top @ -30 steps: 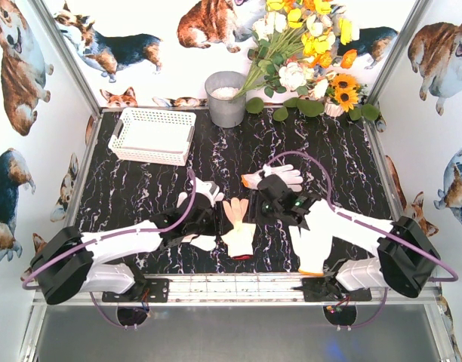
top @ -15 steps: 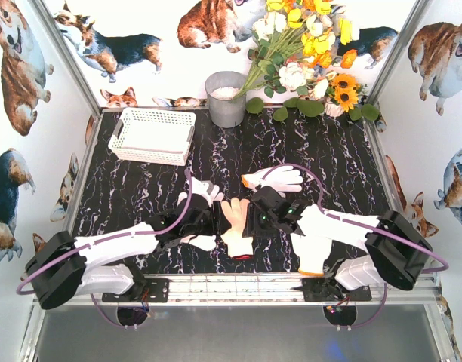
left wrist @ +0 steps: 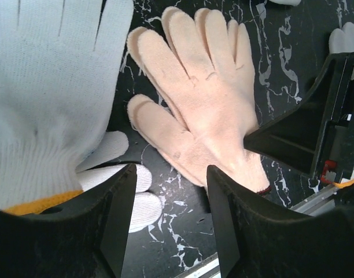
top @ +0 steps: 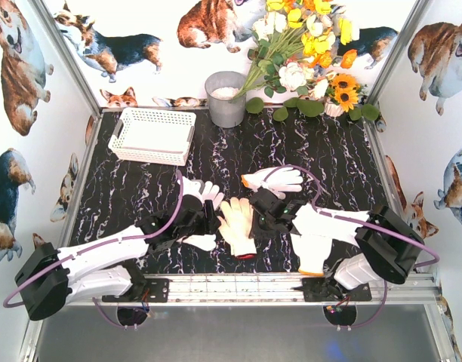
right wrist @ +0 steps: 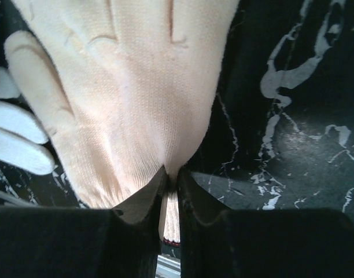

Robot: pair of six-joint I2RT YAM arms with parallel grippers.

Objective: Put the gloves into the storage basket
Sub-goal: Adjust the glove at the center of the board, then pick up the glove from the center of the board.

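**Right hand** (right wrist: 171, 176): jaws clamped on the cuff end of a cream glove (right wrist: 136, 87). The glove lies flat on the black marbled worktop (right wrist: 292, 116), its fingers towards 12 o'clock in the top view.

**Left hand** (left wrist: 168, 202): at 9 o'clock of the cream glove, jaws apart with nothing gripped between them. A white glove (top: 203, 192) with an orange cuff lies just beside it at 12 o'clock.

**Other gloves:** a second white glove (top: 275, 179) lies near the right hand at 1 o'clock. A third glove (top: 310, 253) lies partly under the right arm at 5 o'clock.

**Containers:** the basket (top: 154, 156) stands well apart at 10 o'clock, in the far left corner of the worktop. No glove shows inside it. At its 3 o'clock stands a grey bucket (top: 226, 105) holding something white that cannot be identified.

**Progress, as judged:** the task is at its beginning. No glove is stored yet, every visible glove is left to move, and the cream glove looks to be the first pick.
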